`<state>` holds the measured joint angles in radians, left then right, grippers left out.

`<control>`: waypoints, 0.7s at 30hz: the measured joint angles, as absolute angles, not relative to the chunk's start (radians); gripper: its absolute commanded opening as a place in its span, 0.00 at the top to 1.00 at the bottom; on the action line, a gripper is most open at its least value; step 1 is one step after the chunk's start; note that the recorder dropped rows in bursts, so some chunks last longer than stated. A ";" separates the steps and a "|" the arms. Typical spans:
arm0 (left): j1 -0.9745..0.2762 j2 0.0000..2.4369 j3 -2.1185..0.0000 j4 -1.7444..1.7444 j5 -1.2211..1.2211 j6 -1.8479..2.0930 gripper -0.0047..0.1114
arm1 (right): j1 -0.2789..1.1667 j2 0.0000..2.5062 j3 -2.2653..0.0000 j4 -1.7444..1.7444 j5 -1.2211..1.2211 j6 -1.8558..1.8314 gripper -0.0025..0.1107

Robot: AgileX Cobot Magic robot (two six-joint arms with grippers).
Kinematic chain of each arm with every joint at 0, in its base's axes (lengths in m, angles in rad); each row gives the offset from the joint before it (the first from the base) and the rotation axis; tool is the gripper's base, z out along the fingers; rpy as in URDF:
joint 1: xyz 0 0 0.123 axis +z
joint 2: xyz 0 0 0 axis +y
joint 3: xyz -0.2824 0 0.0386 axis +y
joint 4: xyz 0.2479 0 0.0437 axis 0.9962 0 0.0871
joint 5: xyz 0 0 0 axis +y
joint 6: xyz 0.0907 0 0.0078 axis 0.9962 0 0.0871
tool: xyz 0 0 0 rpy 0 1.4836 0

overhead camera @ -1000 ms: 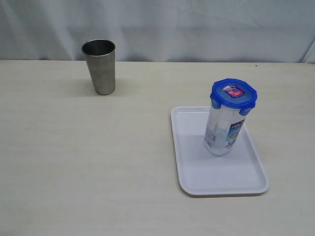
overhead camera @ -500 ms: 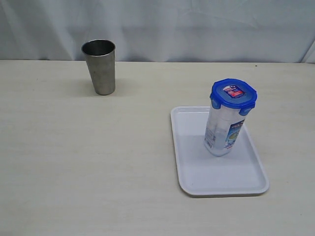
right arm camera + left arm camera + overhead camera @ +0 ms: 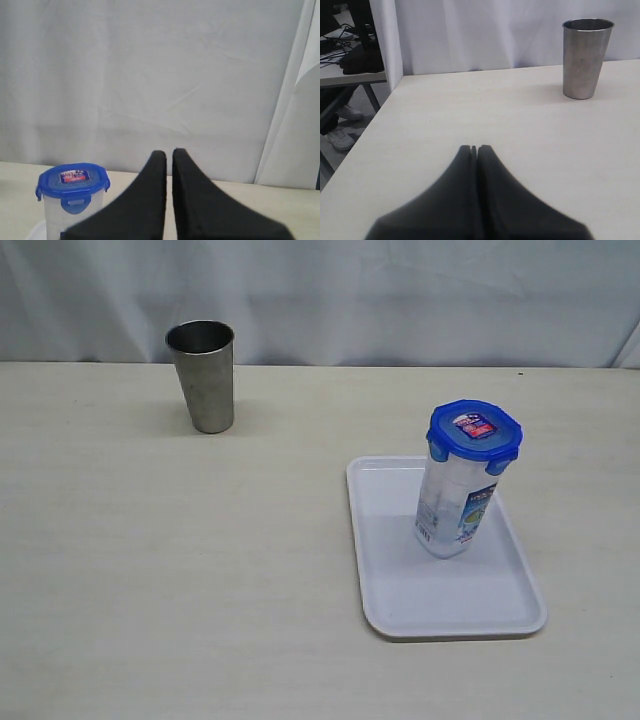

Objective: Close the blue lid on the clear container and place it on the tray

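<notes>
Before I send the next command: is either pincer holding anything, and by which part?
Nothing is held. The left pincer and right pincer are closed empty; the clear container stands free on the tray.

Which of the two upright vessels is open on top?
The steel tumbler, lidless on the table; the clear container wears its blue lid on the tray.

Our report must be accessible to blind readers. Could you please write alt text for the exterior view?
A clear container with its blue lid on stands upright on a white tray, on the right of a pale table. A steel cup stands apart at the back left; no robot arm is visible.
</notes>
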<state>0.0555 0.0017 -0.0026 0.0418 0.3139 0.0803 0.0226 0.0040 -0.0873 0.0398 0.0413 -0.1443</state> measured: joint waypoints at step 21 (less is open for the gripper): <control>0.055 0.002 -0.003 0.042 0.314 0.080 0.96 | 0.023 0.004 -0.004 -0.166 0.114 0.062 0.94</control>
<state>0.0555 0.0017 -0.0026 0.0418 0.3139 0.0803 0.0226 0.0040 -0.0037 -0.1659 0.1144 0.0617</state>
